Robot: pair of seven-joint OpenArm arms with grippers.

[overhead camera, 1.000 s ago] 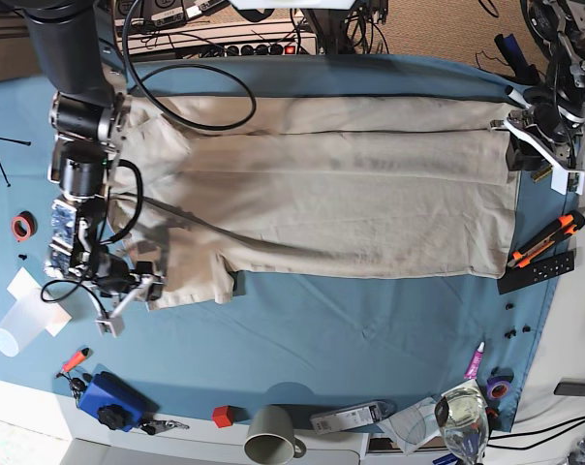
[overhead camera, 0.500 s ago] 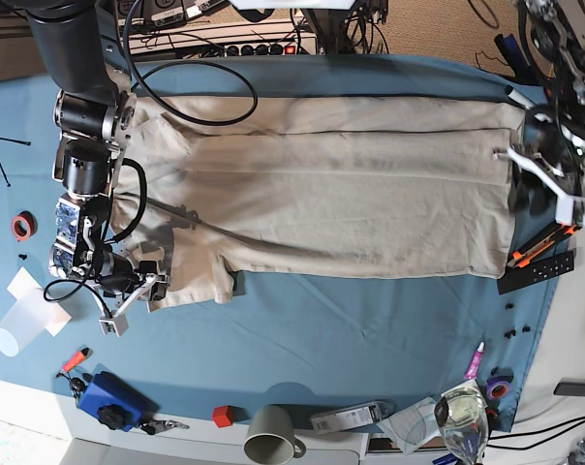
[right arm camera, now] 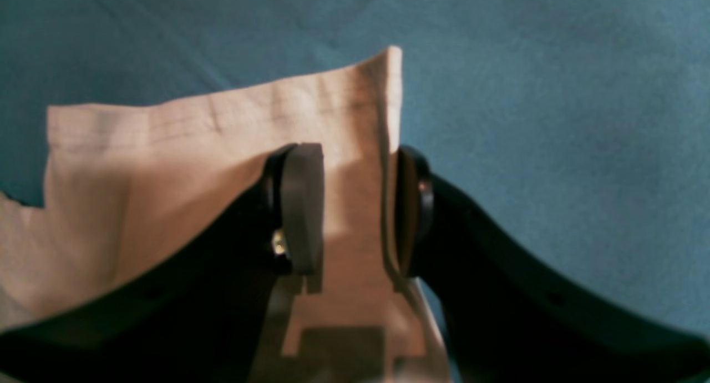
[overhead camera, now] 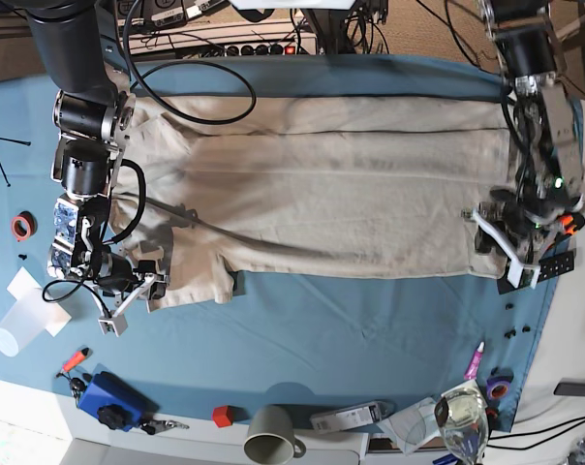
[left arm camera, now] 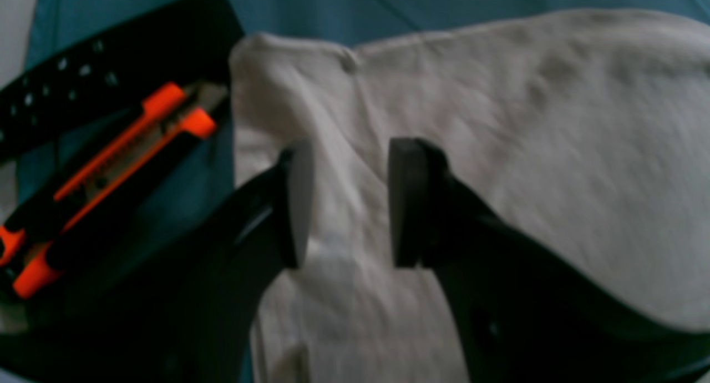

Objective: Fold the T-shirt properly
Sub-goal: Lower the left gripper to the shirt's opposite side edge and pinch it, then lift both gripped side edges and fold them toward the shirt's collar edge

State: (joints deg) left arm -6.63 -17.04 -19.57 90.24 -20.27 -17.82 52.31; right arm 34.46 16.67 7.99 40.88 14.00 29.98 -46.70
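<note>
Both wrist views are soft and out of focus; the left one is dimmer, with a blurred orange knife (left arm camera: 105, 166) at its edge. In the right wrist view, warm light casts hard finger shadows onto the T-shirt (right arm camera: 211, 166). The base view is sharp, evenly bright, with sun glare along the bottom left.

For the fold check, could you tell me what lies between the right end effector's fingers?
A corner of the T-shirt lies between them, seen in the right wrist view.

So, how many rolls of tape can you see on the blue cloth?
2. A red roll of tape lies at the base view's left edge; a purple roll of tape lies near its lower right corner. The clutter there may hide others.
</note>
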